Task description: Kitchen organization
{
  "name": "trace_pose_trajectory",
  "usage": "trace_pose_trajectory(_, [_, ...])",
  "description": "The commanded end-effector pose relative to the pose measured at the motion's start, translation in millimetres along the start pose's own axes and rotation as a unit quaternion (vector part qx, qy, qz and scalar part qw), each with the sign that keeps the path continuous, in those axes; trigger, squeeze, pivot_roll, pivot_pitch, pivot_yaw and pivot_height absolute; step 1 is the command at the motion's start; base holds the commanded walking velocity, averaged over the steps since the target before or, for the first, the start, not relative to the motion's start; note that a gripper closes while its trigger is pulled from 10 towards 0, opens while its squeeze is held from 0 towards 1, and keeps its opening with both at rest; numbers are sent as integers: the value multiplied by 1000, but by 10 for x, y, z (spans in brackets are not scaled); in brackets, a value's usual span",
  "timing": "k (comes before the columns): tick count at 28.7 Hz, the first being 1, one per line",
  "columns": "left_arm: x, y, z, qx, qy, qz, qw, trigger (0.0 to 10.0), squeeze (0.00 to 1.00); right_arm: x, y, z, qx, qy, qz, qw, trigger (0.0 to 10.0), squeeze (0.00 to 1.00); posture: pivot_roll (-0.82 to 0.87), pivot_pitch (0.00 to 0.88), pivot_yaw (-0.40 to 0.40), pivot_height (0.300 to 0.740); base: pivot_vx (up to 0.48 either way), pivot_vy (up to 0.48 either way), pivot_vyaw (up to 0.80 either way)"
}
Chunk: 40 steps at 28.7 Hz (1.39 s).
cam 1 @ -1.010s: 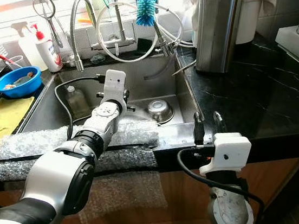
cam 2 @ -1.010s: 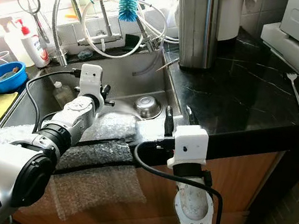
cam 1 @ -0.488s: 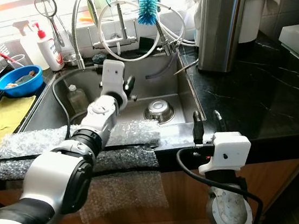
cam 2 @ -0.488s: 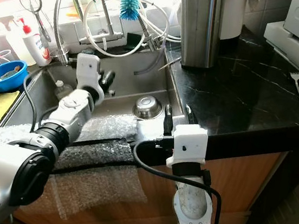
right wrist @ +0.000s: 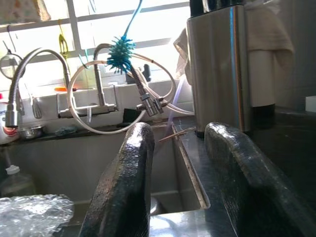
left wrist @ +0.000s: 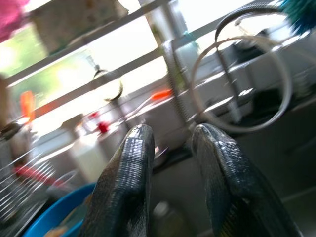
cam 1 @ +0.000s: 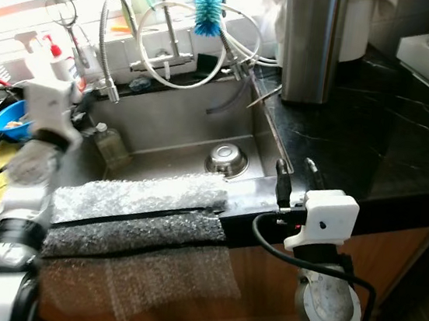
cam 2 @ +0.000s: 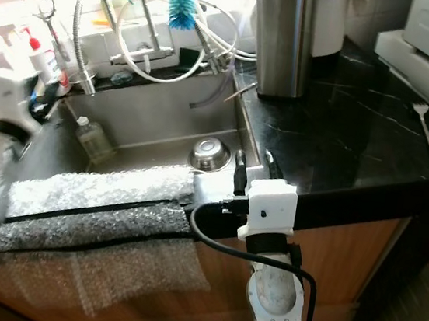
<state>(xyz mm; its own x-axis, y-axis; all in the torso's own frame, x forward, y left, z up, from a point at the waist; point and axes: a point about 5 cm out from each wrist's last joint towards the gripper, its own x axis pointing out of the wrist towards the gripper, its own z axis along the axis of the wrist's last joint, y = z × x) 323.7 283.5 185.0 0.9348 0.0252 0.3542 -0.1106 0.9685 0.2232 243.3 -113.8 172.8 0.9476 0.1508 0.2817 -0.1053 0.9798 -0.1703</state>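
Both grippers empty, fingers parted, at the sink front.

Left gripper (left wrist: 170,148) up at the sink's (cam 1: 174,121) left edge, released, by the blue bowl (cam 1: 10,117) and soap bottle (cam 1: 60,68). Bubble wrap (cam 1: 134,205) lies across the front rim, drooping over the cabinet. Small plastic bottle (cam 1: 109,144) in the left of the basin, steel bowl (cam 1: 226,159) right of centre. Brush (cam 1: 208,6) and hoses crowd the tap. Right gripper (cam 1: 294,178) at the front right corner, unclenched. Steel canister (cam 1: 311,43), fork (cam 2: 426,136) on the black counter (cam 1: 367,132).
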Motion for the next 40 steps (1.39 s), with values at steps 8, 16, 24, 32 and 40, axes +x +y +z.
trace_pose_trajectory(8, [-657,-7,63,26,17,28,999,10000,0,-2,95,-1,9,-5,25,1000,10000,0,-141,0,246,740,0,0,0])
trace_pose_trajectory(16, [-1115,-364,62,-4,60,44,997,10000,0,-36,79,-22,9,-1,22,1000,10000,0,-150,0,248,740,0,0,0])
trace_pose_trajectory(24, [-1333,-597,-5,-41,100,55,993,10000,0,-50,80,-28,11,1,19,1000,10000,0,-151,0,234,740,0,0,0])
trace_pose_trajectory(32, [-1150,-499,17,-40,86,79,992,10000,0,-22,56,-55,9,4,18,1000,10000,0,-135,0,214,740,0,0,0])
trace_pose_trajectory(40, [-1201,-482,-108,-45,114,90,988,10000,0,85,-32,-47,2,2,12,1000,10000,0,-118,0,183,740,0,0,0])
